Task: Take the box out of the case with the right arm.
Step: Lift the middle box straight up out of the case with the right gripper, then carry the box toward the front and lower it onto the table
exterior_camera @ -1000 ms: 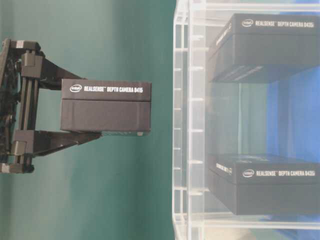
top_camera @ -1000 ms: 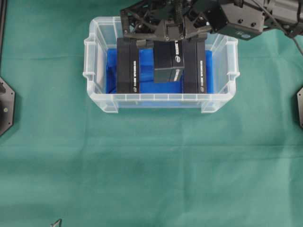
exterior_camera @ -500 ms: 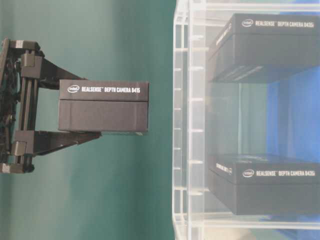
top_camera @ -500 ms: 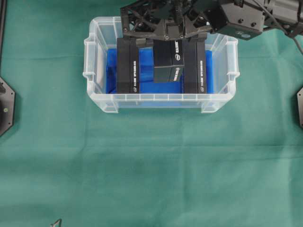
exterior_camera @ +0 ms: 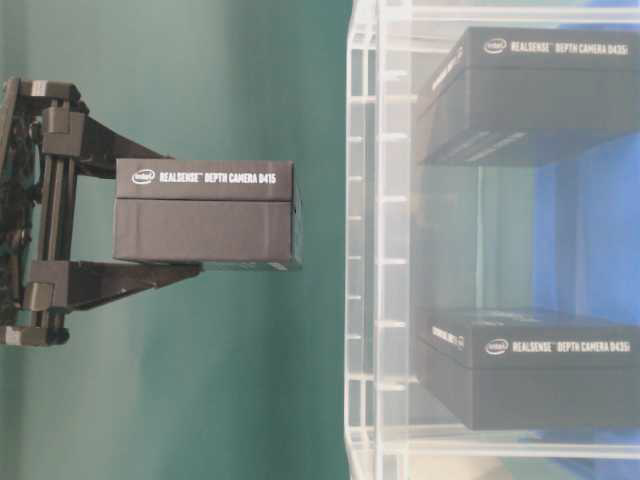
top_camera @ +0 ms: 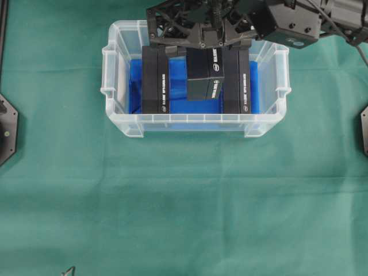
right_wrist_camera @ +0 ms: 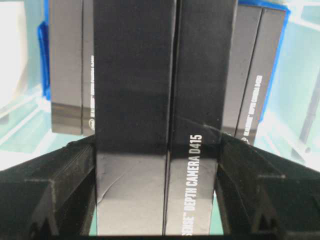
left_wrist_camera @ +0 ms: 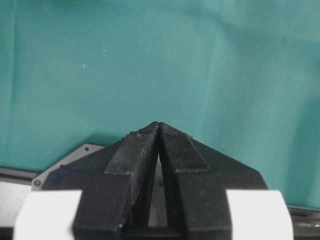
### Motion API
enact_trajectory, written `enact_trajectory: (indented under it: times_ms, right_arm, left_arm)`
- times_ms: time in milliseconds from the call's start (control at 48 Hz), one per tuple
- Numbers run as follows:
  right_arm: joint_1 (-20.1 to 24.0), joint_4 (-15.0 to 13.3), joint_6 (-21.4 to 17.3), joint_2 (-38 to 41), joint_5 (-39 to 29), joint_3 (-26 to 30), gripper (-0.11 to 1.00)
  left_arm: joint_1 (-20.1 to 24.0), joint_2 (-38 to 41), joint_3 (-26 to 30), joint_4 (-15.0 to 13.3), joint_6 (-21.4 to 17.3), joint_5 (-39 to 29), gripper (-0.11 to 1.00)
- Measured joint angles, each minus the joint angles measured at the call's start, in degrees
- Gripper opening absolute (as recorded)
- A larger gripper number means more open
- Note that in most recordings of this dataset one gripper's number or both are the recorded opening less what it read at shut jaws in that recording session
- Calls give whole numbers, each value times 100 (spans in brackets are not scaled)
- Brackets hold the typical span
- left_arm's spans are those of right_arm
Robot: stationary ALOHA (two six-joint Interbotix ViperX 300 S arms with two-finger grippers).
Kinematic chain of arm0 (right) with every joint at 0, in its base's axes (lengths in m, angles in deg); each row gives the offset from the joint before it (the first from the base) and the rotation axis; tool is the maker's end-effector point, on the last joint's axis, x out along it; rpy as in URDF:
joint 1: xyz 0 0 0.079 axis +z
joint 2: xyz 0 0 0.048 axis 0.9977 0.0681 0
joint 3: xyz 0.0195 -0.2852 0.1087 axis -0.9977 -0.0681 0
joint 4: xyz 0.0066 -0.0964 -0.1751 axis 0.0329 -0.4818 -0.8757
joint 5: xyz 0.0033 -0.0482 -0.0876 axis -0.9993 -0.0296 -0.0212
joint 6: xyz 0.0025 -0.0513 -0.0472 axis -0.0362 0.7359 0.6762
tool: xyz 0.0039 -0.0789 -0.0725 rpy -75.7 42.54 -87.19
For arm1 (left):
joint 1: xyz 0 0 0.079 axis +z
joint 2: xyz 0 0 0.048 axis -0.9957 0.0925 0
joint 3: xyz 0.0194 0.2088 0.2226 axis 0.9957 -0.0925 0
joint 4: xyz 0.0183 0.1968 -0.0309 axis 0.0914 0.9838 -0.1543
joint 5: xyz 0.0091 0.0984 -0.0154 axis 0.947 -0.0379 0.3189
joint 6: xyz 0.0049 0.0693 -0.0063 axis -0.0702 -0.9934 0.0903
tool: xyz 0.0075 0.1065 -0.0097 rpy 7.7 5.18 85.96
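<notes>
The long black rectangular cardboard box (top_camera: 204, 73), its top hidden, is pinched upright by the right gripper (top_camera: 198, 41); the left gripper (left_wrist_camera: 159, 131) is pressed together.

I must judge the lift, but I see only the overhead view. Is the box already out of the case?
Observer: Yes. In the table-level view the box hangs apart from the rim of the case, with a clear gap between them.
Operator: Is the grip good?
Observer: The right wrist view shows the right gripper with one finger pressed on each side of the box.
Operator: And the other arm?
Observer: The left gripper is shut and holds nothing.
</notes>
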Motion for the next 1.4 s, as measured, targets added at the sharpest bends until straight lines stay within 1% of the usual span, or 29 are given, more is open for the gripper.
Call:
enact_trajectory:
  times_ms: [1125,1396]
  right_arm:
    - [0,-26,-18,0,0,0,66]
    - [123,-26,-79,0,-9,0,66]
  left_arm:
    - [0,-26,0,0,0,0,2]
    - [0,-26,0,0,0,-9,2]
